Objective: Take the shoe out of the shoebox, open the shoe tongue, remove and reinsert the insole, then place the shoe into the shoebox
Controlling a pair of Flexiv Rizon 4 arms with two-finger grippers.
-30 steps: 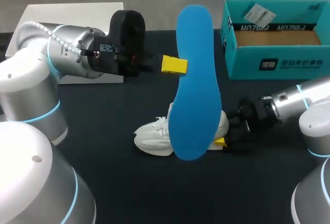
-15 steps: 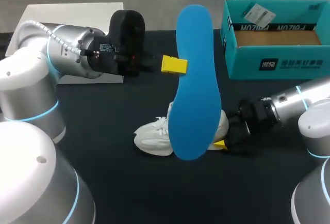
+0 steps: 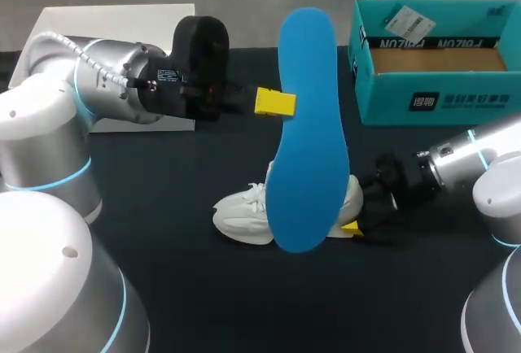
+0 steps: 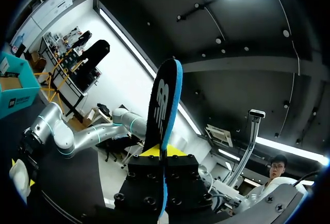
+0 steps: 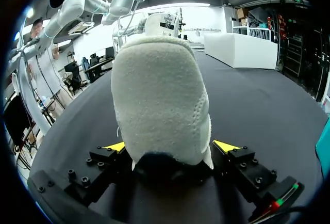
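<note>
Shifted slightly toward 3 o'clock: white shoe [image 3: 244, 211], heel between right gripper's open fingers. Left gripper [image 3: 277, 102], at shoe's 12 o'clock, pinches raised blue insole [image 3: 305, 125].

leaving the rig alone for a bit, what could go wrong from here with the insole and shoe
1. The left tool pinches the tall upright insole at one edge only, so it might pivot or slip.
2. The right tool is open around the heel of the shoe, so the toe could swing when the insole is pushed in.
</note>
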